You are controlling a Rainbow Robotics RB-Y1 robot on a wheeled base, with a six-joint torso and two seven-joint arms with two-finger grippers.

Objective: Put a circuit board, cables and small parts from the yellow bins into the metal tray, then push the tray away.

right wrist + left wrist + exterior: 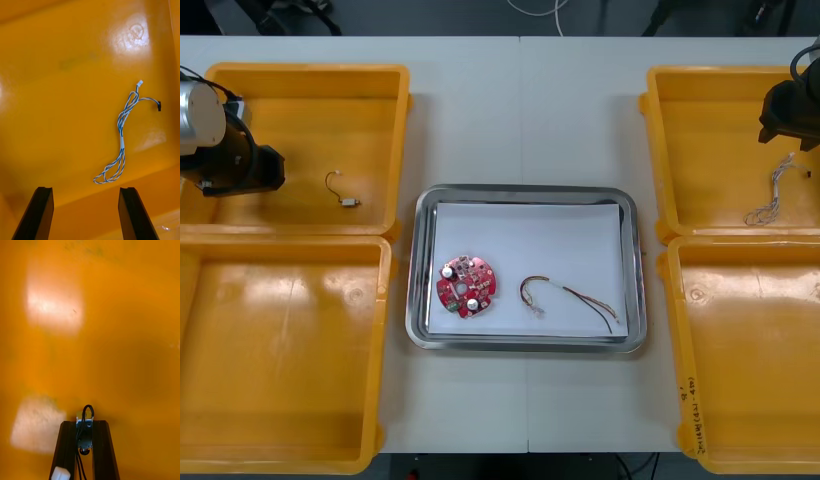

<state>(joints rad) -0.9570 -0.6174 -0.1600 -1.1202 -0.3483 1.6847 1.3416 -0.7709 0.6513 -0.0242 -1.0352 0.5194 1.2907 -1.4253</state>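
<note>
The metal tray (632,262), white inside, holds a round red circuit board (468,285) and a red and yellow cable (570,298). My left gripper (84,423) hovers over the far left yellow bin (300,80), shut on a small metal part (84,427) with a black wire loop. Another small metal part (344,195) with a black wire lies on that bin's floor, to the right of the left gripper (265,168). My right gripper (85,191) stands open above the far right yellow bin (710,130), just short of a twisted blue and white cable (122,138), also seen lying in that bin (774,190).
The near left bin (280,360) and near right bin (750,370) flank the tray. Bare table lies beyond the tray's far rim, between the two far bins.
</note>
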